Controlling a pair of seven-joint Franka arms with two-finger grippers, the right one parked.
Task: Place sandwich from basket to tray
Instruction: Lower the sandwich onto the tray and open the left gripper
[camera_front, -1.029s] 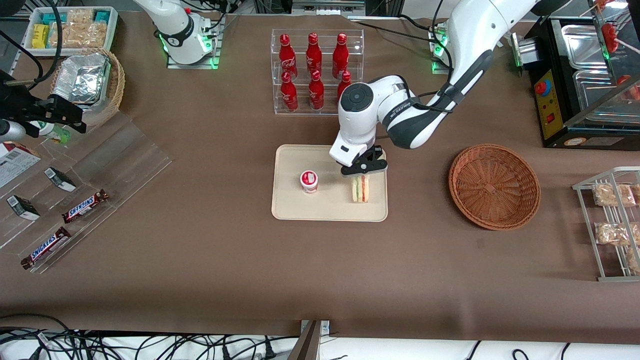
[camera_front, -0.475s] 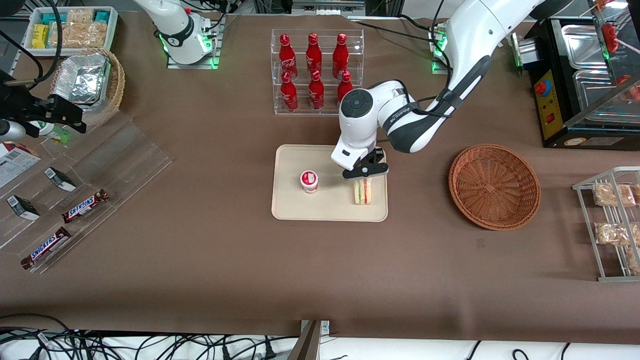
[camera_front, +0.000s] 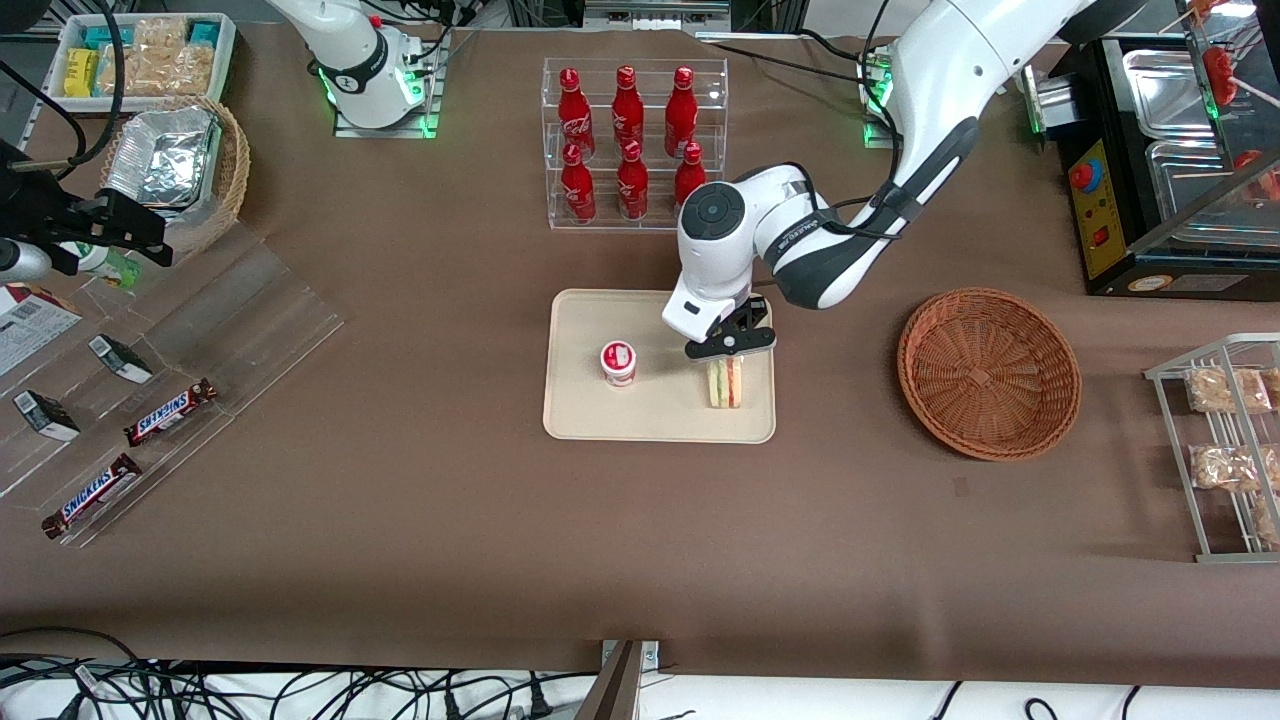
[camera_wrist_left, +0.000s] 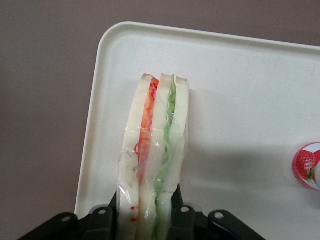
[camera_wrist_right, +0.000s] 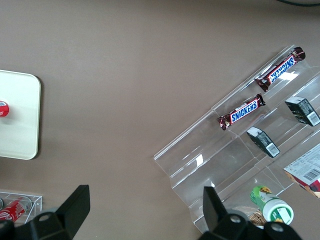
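Brown cloth bench, sandwich standing on the tray.

Reddish-brown round woven wicker basket (camera_front: 988, 372) sits empty toward the working arm's end of the bench; the flat cream-beige rectangular tray (camera_front: 580, 412) lies mid-bench. On it, near the tray edge that faces the basket, stands the small clear-wrapped triangular wedge sandwich (camera_wrist_left: 154, 155) of pale bread with red and green filling, a small red-topped white cup (camera_front: 618, 362) beside it. The black two-finger gripper (camera_front: 729, 343) clasps the wedge's end, jaws narrow. Likely light, soft, slippery-wrapped: best held gently across the bread faces.
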